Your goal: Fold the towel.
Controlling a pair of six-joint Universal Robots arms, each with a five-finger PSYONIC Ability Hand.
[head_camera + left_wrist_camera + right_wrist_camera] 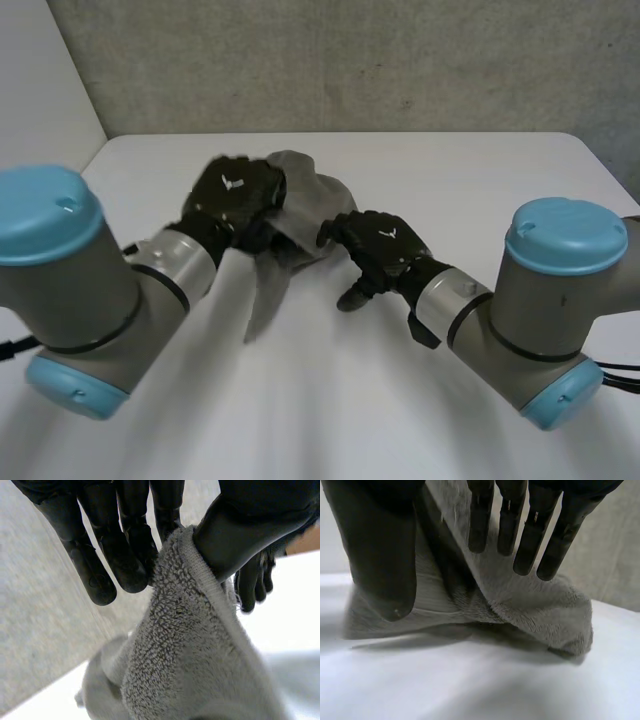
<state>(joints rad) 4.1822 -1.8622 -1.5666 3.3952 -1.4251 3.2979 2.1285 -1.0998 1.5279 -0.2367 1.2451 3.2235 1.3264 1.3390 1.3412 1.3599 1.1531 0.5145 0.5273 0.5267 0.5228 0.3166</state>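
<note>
Holding the towel (305, 185) bunched on the table (480, 170), I judge the fold barely begun. My left hand (235, 195) pinches its edge between thumb and fingers (125, 565). My right hand (380, 240) sits beside it, its fingers (527, 540) straight, gripping nothing. Next, the right hand needs a corner so I can spread it.

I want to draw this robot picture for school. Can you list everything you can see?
towel: 1, grey, mid-table, partly lifted, between the hands
table: 1, white, under everything
wall: 1, grey, behind the table
left arm: 1, grey with light-blue caps
right arm: 1, grey with light-blue caps
left hand: 1, black, pinching the towel's edge
right hand: 1, black, open, beside the towel
</note>
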